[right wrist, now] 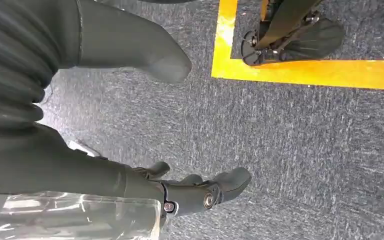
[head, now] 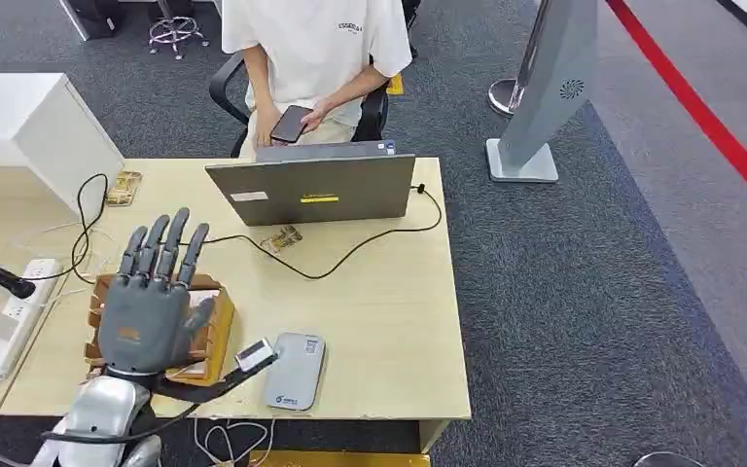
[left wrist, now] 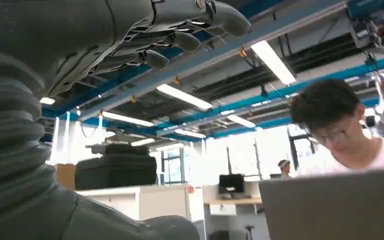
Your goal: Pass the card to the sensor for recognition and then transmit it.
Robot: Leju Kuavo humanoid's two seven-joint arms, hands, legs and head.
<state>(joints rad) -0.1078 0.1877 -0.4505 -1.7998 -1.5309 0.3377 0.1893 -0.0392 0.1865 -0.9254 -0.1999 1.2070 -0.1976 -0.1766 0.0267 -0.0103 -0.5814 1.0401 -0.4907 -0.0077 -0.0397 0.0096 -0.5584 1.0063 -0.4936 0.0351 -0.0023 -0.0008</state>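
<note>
1 left hand (head: 151,297), fingers spread and holding nothing, above a wooden card box (head: 212,336); grey sensor (head: 294,370) beside it; right hand (right wrist: 145,125) hangs open above carpet

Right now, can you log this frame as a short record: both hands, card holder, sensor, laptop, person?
left hand: raised over the holder, fingers spread, holding nothing
right hand: hanging over grey carpet, holding nothing
holder: wooden, near the table's front edge, mostly hidden by the left hand
sensor: grey, flat on the table, right of the holder
laptop: open, at the table's far edge
person: seated behind the laptop, holding a phone
</note>
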